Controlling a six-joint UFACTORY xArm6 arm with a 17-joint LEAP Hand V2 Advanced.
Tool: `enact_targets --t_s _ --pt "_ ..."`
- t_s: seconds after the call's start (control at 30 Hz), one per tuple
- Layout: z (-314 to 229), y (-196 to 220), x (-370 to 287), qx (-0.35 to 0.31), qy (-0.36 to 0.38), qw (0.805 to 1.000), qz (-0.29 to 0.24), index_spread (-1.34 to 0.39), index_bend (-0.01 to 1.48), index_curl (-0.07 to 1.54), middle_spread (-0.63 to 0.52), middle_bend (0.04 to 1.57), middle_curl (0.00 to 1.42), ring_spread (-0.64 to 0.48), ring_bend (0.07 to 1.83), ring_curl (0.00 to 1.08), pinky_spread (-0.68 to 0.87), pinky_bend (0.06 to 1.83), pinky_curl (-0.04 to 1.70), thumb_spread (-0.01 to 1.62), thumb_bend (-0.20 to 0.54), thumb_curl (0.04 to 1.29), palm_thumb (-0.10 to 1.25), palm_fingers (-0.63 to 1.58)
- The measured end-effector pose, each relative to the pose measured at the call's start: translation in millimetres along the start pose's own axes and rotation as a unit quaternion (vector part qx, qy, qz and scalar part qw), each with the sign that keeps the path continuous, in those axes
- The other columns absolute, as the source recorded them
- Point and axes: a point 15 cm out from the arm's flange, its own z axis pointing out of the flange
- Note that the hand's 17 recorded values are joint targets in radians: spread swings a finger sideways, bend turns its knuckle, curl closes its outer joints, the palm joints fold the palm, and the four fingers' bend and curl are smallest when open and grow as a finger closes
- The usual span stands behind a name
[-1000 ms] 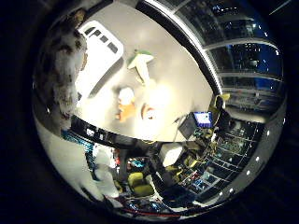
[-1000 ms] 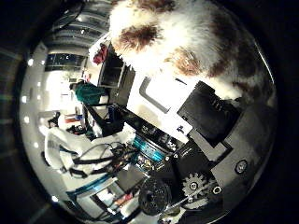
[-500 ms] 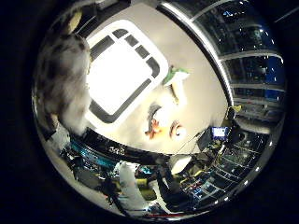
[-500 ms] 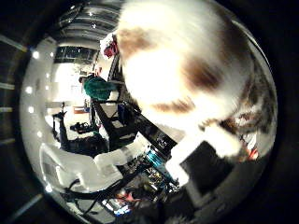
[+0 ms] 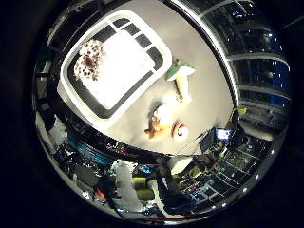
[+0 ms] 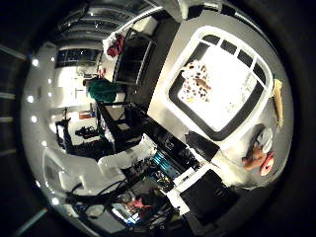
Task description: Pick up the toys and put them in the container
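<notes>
Grey tabletop (image 5: pixel 137 118) spreads below the palm cameras. Nearest, black and white parts of the hand (image 6: pixel 205 192) show at the thumb-side view's edge; whether its fingers are straight or curled cannot be told. Farther off, a white container (image 5: pixel 159 50) sits on the table, with a brown-spotted plush toy (image 5: pixel 90 59) lying inside near one corner. Beside the container lie an orange toy (image 5: pixel 156 130), a red-and-white ring-shaped toy (image 5: pixel 180 131) and a green-topped toy (image 5: pixel 181 76).

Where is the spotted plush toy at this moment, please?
The spotted plush toy lies inside the white container, near one corner, apart from the other toys on the table beside it.
</notes>
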Motion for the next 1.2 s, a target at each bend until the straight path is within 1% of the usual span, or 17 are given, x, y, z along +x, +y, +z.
enact_targets --t_s 0.23,0.57,0.73,0.87,1.07,1.2 --pt "2.1 56.1 79.0 -0.016 -0.008 0.998 0.055 -0.43 0.17 0.33 0.01 0.22 0.36 0.16 0.24 0.26 0.40 0.45 0.23 1.01 -0.025 0.33 0.79 0.08" --pt "33.1 160.6 238.9 -0.031 0.051 0.988 0.142 -0.41 0.16 0.30 0.01 0.21 0.34 0.16 0.20 0.26 0.39 0.36 0.25 1.02 -0.023 0.33 0.77 0.11" --pt "49.3 215.2 305.3 -0.033 0.080 0.980 0.178 -0.40 0.16 0.29 0.01 0.20 0.34 0.16 0.20 0.26 0.39 0.34 0.26 1.02 -0.022 0.33 0.77 0.12" --pt "70.8 255.8 347.0 -0.045 0.089 0.976 0.193 -0.40 0.16 0.29 0.01 0.20 0.34 0.16 0.19 0.25 0.39 0.33 0.27 1.01 -0.026 0.33 0.75 0.13" --pt "117.8 320.8 387.6 -0.106 0.076 0.968 0.215 -0.38 0.15 0.27 0.04 0.19 0.33 0.17 0.20 0.26 0.38 0.35 0.30 1.00 -0.033 0.32 0.71 0.04" --pt "141.4 339.2 408.4 -0.121 0.081 0.966 0.215 -0.37 0.15 0.26 0.07 0.18 0.31 0.17 0.22 0.27 0.38 0.39 0.31 0.98 -0.029 0.31 0.67 -0.01"
